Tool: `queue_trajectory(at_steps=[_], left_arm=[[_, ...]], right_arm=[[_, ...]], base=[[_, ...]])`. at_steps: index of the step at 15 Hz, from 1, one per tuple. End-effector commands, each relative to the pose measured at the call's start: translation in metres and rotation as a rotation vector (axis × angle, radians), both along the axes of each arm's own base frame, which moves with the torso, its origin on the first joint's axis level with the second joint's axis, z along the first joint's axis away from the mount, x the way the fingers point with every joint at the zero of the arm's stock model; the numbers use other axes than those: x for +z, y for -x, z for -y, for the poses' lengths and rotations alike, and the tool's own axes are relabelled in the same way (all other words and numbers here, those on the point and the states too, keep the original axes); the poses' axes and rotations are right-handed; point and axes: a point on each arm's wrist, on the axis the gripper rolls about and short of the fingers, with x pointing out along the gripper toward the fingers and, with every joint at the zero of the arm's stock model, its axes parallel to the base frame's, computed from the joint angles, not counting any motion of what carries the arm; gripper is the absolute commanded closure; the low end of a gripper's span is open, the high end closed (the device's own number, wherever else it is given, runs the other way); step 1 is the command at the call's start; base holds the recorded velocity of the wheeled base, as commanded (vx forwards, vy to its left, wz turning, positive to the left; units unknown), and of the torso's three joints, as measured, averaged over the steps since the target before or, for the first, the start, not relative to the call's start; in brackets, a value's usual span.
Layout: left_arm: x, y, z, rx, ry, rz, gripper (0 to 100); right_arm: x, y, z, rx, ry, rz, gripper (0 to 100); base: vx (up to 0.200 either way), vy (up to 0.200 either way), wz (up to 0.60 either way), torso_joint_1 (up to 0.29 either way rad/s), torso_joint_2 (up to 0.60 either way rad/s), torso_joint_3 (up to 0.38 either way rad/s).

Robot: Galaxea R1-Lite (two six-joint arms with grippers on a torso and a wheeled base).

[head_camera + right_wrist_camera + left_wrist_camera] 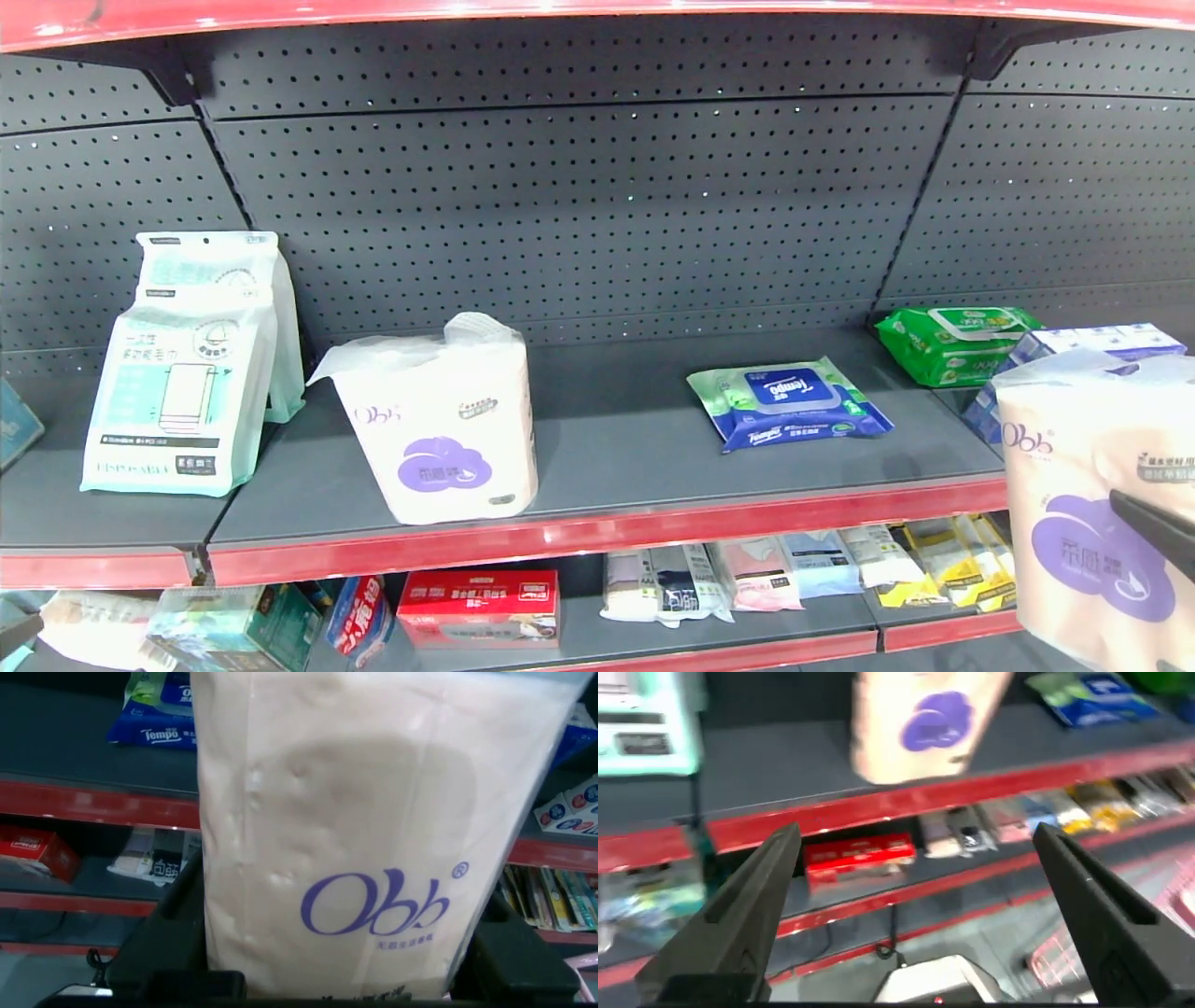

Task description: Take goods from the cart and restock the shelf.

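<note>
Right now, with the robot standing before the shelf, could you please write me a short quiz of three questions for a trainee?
1. True or false: the left hand is open and empty.
2. What does the right hand hold? A a glass bottle; B a roll pack with a purple logo; C a metal can.
3. How many such packs stand on the grey shelf?
Key: 1 true; 2 B; 3 one, the standing pack left of centre.
</note>
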Motion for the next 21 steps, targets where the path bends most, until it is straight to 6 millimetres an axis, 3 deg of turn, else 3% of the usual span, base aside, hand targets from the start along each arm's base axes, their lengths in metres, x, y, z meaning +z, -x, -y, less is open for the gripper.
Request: queue_trajectory(at_steps=[1,6,13,16,19,21], left_arm=[[0.002,0.007,0.001,-0.067,-0.002,0.033,0],[0.003,0.009,0.003,-0.24,0.031,0.029,0],[0.0,0.014,0.003,-0.341,0.068,0.02,0],[-0.002,0.006,0.002,-0.268,0.04,-0.007,0],[-0.012,-0.004,-0.004,0.043,-0.135,-0.04,0],[-0.016,-0.002,-0.005,0.078,-0.162,-0.023,0]], right_arm=[[-0.002,0.001,0.0,0.0,0.0,-0.002,100],[0.004,0.004,0.0,-0.008,0.013,0.03,100],[-0.008,0.006,0.002,-0.048,0.01,-0.01,100],[-0.005,-0.001,0.007,-0.093,0.008,-0.026,100],[-0.006,-0.007,0.008,-0.089,0.012,-0.052,100],[-0.005,-0.011,0.008,-0.091,0.007,-0.06,100]], base=[[0.0,0.0,0.0,0.0,0.0,0.0],[0.0,0.0,0.0,0.0,0.0,0.0],[0.0,0.0,0.0,0.0,0.0,0.0],[0.0,0.0,0.0,0.0,0.0,0.0],[0.0,0.0,0.0,0.0,0.0,0.0],[0.0,0.0,0.0,0.0,0.0,0.0]])
